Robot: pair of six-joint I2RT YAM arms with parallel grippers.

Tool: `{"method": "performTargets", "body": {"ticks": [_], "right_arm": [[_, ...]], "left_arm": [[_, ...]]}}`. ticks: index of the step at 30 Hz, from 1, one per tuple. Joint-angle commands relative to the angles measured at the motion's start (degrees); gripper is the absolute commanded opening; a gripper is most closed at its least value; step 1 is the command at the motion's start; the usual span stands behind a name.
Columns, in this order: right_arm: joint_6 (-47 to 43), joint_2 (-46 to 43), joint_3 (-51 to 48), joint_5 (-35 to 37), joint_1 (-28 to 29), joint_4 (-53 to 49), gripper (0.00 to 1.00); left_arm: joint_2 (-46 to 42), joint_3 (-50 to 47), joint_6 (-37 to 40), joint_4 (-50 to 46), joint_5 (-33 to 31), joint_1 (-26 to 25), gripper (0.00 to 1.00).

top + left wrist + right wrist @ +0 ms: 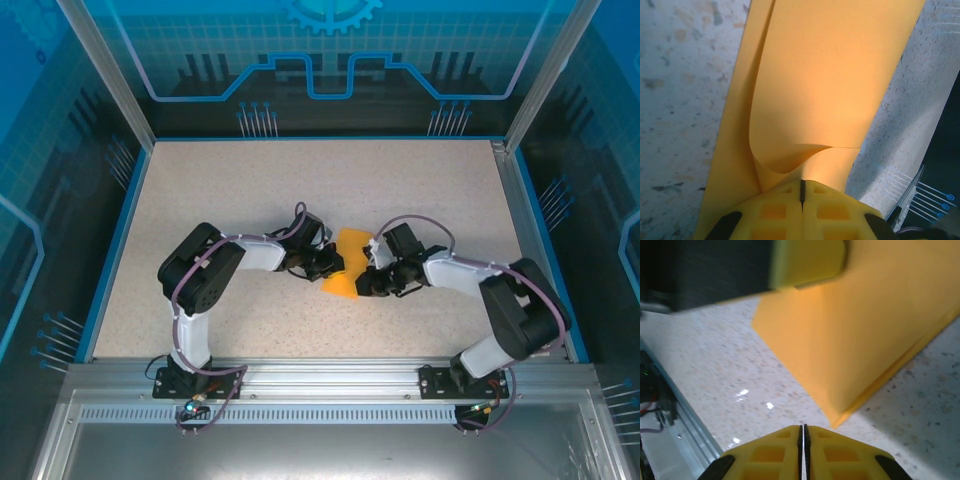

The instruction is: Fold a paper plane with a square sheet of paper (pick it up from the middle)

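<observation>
Orange-yellow creased paper (345, 266), speckled table (250, 190)

A: Where can a gripper reach the folded paper (345, 268)?
B: From beyond it or nearer than it, over bare table (250, 190). The left gripper (334, 264) crowds its left edge, the right gripper (364, 282) its right.

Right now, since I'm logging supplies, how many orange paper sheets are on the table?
1. The orange paper sheet sits at the middle of the table, partly folded, its edge pinched in the left claw. Another sheet under it could be hidden.
</observation>
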Motion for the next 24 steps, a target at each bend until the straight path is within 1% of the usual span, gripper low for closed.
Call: {"method": "performTargets", "body": {"ticks": [1, 6, 8, 11, 15, 19, 24], "right_arm": [[5.01, -5.14, -1.48, 3.21, -0.34, 2.26, 0.13], [4.39, -8.23, 1.30, 10.33, -0.33, -0.51, 0.11], [3.45, -8.99, 1.22, 11.79, -0.33, 0.64, 0.11], [2.55, -8.38, 2.41, 13.80, -0.39, -1.62, 0.11], [3.81, -6.38, 3.32, 13.10, -0.59, -5.17, 0.10], [4.62, -6.67, 1.21, 10.65, -0.59, -2.65, 0.12], [5.62, -7.78, -0.52, 8.95, -0.59, -0.48, 0.14]], "left_arm": [[0.97, 0.09, 2.62, -5.82, -1.14, -0.48, 0.00], [0.73, -0.25, 2.81, -4.92, -2.62, -0.54, 0.00], [1.12, -0.19, 2.64, -4.36, -2.25, -0.57, 0.00], [1.87, 1.10, 3.45, -5.33, -1.69, -0.57, 0.00], [1.84, 2.98, 5.05, -7.88, -1.72, -0.61, 0.00], [0.74, 1.65, 4.93, -7.42, -2.71, -0.58, 0.00], [1.07, 1.66, 4.66, -6.96, -2.25, -0.56, 0.00]]}}
